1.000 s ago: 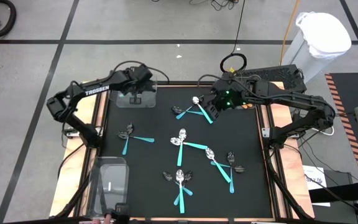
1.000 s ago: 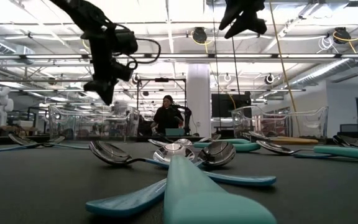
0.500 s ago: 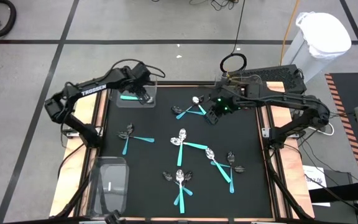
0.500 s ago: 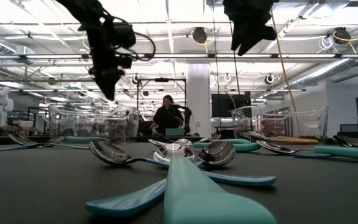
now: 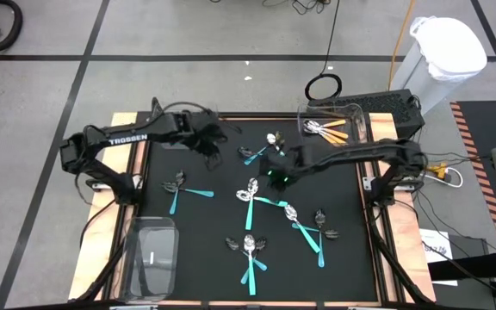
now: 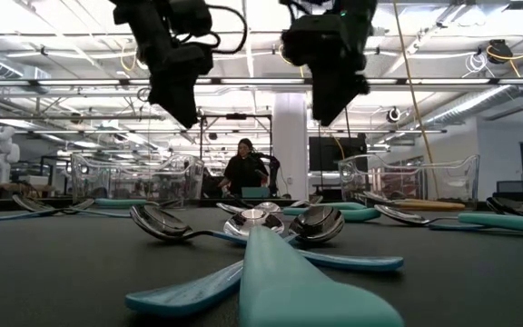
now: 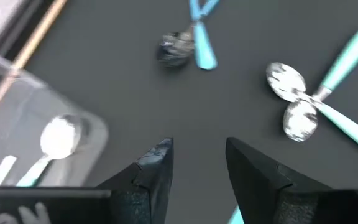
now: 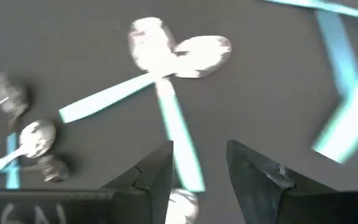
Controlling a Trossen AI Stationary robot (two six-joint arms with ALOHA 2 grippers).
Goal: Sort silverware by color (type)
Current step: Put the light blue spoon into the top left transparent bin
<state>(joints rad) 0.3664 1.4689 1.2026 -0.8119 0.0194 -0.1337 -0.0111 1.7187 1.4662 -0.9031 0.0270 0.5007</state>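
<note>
At the bottom of the high view a clear bin (image 5: 151, 255) sits at the lower left of the black mat (image 5: 205, 224), and just right of it three crossed teal-handled spoons (image 5: 249, 251) lie at lower centre. Up and to the right, another teal cluster (image 5: 308, 228) spreads across the mat's right half, a crossed pair of silver-headed teal spoons (image 5: 251, 194) lies at centre, and a small teal pair (image 5: 179, 188) lies at the left. Above the centre pair hangs the right gripper (image 5: 275, 175); its jaws are parted with nothing between them, and its wrist view looks down on the pair's two shiny bowls (image 8: 178, 50). Farther up, at upper left of the mat, the left gripper (image 5: 214, 153) hovers, jaws likewise parted and empty, beside the teal spoons (image 5: 261, 151) at top centre. Behind it its wrist view shows a clear bin (image 7: 17, 118) holding one teal spoon (image 7: 45, 146). At the upper right edge a third clear bin (image 5: 334, 120) holds orange-handled silverware (image 5: 327, 129).
</note>
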